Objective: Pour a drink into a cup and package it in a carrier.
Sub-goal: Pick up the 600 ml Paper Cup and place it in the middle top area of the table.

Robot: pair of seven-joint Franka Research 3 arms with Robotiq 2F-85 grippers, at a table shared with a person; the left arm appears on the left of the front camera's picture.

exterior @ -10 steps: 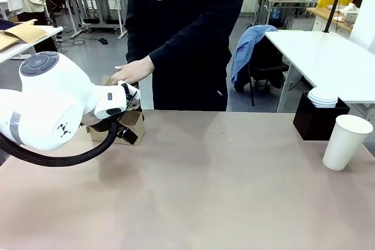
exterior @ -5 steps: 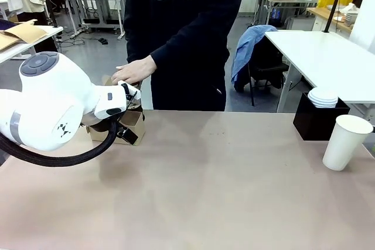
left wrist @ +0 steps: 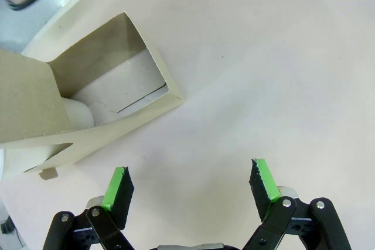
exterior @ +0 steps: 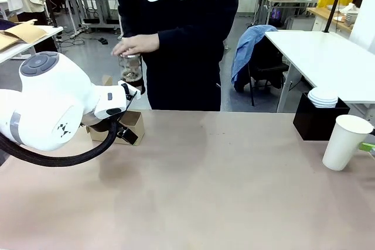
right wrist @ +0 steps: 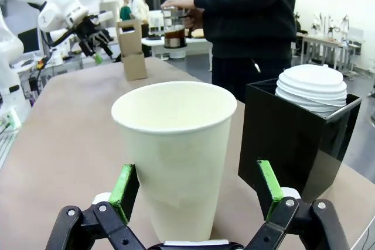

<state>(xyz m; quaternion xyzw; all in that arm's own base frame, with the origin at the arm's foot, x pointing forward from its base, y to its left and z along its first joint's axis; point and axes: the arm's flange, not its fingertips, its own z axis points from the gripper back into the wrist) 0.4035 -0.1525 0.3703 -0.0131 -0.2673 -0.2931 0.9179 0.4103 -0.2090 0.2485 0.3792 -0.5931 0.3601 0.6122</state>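
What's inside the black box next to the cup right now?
A stack of white lids rises above the rim of the black box. The box's walls hide whatever lies beneath the lids.

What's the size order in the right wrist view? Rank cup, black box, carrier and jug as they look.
1. cup and black box: about alike; the cup is nearest the camera, so I won't rank them.
2. carrier
3. jug, smallest; both it and the carrier are far off.
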